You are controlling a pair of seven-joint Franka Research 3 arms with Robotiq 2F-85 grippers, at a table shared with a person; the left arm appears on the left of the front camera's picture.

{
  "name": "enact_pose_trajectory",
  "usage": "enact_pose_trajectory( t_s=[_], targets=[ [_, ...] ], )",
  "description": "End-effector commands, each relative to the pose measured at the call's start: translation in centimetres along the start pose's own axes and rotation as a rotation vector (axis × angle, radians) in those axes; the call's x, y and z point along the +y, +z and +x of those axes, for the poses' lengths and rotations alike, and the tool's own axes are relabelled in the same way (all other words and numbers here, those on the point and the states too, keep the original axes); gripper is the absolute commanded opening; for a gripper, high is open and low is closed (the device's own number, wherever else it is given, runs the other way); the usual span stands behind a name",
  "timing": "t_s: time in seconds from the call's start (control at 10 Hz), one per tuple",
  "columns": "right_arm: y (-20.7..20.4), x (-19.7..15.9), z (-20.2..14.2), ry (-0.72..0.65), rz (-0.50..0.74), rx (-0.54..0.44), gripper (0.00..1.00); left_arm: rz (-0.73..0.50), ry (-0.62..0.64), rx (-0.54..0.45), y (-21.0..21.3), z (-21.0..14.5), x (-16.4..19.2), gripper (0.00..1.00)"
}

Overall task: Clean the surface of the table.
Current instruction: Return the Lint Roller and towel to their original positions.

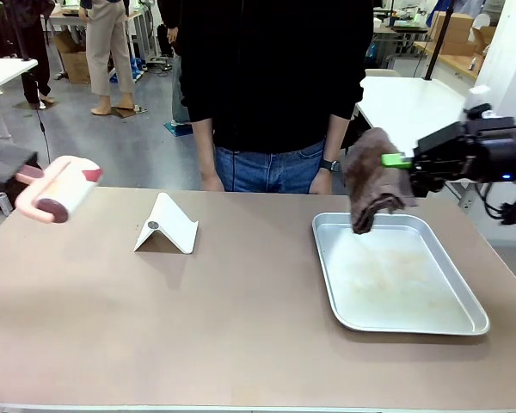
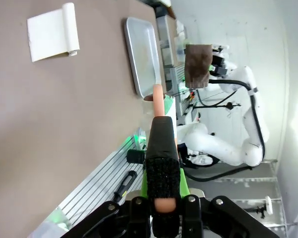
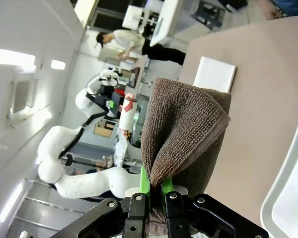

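The brownish-tan table (image 1: pixel 241 318) spans the front view. Above its left end floats a lint roller (image 1: pixel 60 191), pink-handled with a white and red roll; my left gripper (image 1: pixel 13 172) is shut on the handle. In the left wrist view the fingers (image 2: pixel 161 124) clamp that pink handle (image 2: pixel 159 101) over the table (image 2: pixel 49 109). My right gripper (image 1: pixel 400 162) is shut on a folded brown cloth (image 1: pixel 371 181), which hangs over the far left corner of the tray. From the right wrist, the cloth (image 3: pixel 184 129) stands pinched in the gripper (image 3: pixel 156 186), with the table (image 3: pixel 258 109) beyond.
A shiny silver tray (image 1: pixel 464 323) lies on the table's right half, its bottom faintly smeared. A white folded stand (image 1: pixel 166 225) sits left of centre. At the far edge a person stands, a hand (image 1: pixel 322 182) resting near the tray's corner.
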State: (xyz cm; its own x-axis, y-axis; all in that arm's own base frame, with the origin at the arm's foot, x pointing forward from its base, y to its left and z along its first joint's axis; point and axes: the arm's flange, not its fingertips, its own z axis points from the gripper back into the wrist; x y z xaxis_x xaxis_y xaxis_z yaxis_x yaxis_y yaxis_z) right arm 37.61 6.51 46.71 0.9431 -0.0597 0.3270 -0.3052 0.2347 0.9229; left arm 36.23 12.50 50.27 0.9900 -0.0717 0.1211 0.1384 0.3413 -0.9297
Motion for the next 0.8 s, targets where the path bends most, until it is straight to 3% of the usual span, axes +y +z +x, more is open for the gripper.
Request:
enact_pose_trajectory(
  t_s=[0.0,0.2,0.3,0.4,0.6,0.7],
  targets=[
    [-4.0,-0.1,0.2,0.024,-0.049,0.045,0.11,0.043,0.008,0.028,-3.3,1.1,-1.8,0.22],
    [-5.6,-1.0,0.4,0.040,-0.080,0.086,0.11,0.026,-0.042,0.069,-4.7,2.0,-1.3,0.22],
    [-4.4,-1.2,-0.1,0.054,-0.102,0.098,0.11,-0.002,-0.052,0.047,-2.5,1.4,-0.1,0.22],
    [-5.6,-0.3,-0.7,0.022,-0.063,0.093,0.11,0.059,-0.022,0.074,-4.9,2.0,-1.9,0.22],
    [-5.6,-1.0,-0.7,0.020,-0.080,0.104,0.11,0.051,-0.025,0.073,-4.6,2.1,-1.0,0.22],
    [-7.5,-1.5,0.3,0.003,-0.100,0.080,0.11,0.096,-0.050,-0.022,-6.7,3.4,-1.5,0.22]
  ],
)
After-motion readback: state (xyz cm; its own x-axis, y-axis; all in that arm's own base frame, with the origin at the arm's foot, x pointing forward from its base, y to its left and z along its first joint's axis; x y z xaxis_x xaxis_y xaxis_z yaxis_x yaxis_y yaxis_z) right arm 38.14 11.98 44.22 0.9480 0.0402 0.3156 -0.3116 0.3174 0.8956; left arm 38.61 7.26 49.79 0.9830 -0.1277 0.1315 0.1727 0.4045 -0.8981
